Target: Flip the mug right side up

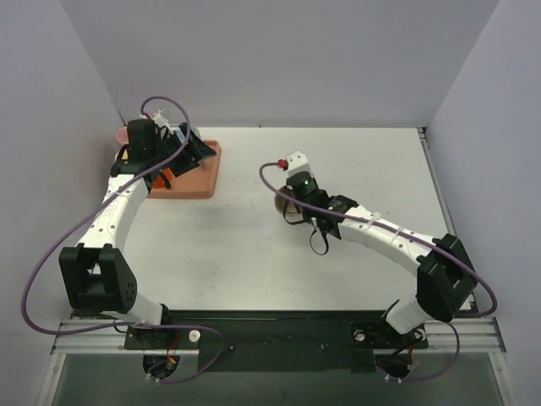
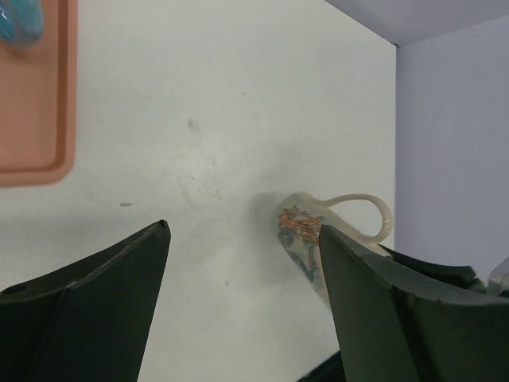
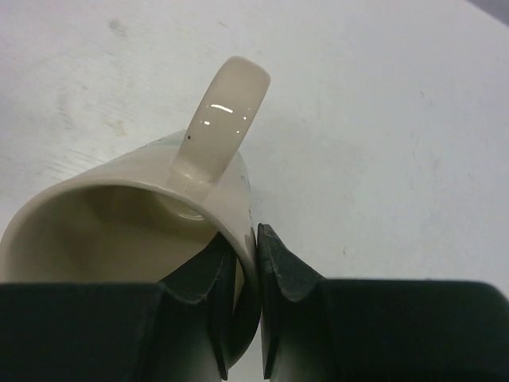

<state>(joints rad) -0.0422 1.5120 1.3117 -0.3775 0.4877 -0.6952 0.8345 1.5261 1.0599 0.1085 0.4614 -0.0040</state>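
Observation:
The cream mug (image 3: 95, 223) with an orange and blue print lies tilted, its mouth toward the right wrist camera and its handle (image 3: 223, 119) up. My right gripper (image 3: 248, 239) is shut on the mug's rim, one finger inside and one outside. In the top view the mug (image 1: 282, 205) sits mid-table, mostly hidden under the right gripper (image 1: 292, 203). The left wrist view shows the mug (image 2: 306, 231) from the side, its base off the table. My left gripper (image 2: 242, 227) is open and empty, over the tray at far left (image 1: 193, 150).
A salmon tray (image 1: 207, 173) lies at the far left of the table and shows in the left wrist view (image 2: 40, 119) with a blue object (image 2: 20, 20) in it. An orange item (image 1: 165, 178) lies on the tray under the left arm. Walls enclose three sides.

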